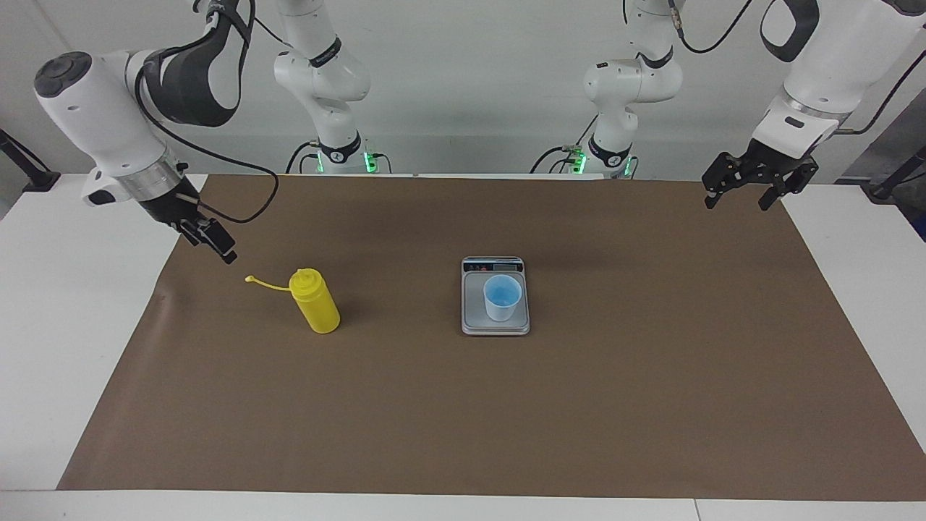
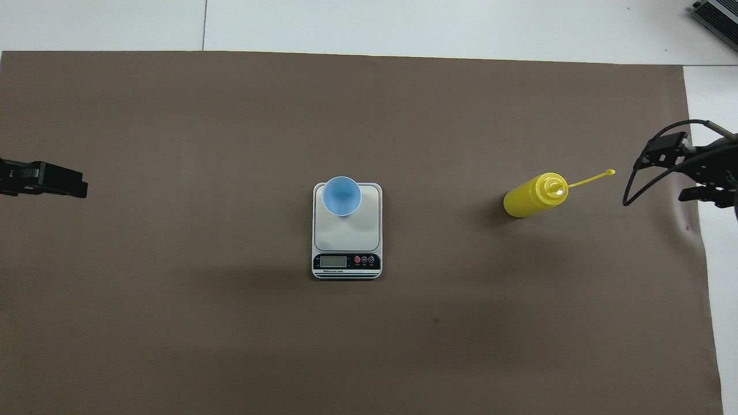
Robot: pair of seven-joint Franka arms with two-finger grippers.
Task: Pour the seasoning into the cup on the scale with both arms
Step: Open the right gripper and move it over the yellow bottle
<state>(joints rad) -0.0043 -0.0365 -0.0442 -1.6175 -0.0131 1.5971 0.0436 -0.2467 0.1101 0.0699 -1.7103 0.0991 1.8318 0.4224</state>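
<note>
Brown mat (image 1: pixel 506 405) spread flat over white table (image 1: pixel 65 304); grey ridged object (image 2: pixel 718 14) at table corner.

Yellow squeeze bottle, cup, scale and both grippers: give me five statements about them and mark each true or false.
1. The light-blue cup stands on the kitchen scale. True.
2. The yellow squeeze bottle is held in the right gripper. False: the bottle stands alone on the brown mat, and the right gripper hangs in the air beside its cap strap, apart from it.
3. The bottle's cap is off its nozzle, hanging out on its strap. True.
4. The left gripper is over the cup. False: it hangs open over the mat's edge at the left arm's end of the table.
5. The bottle lies on the scale. False: it stands toward the right arm's end, apart from the scale.
</note>
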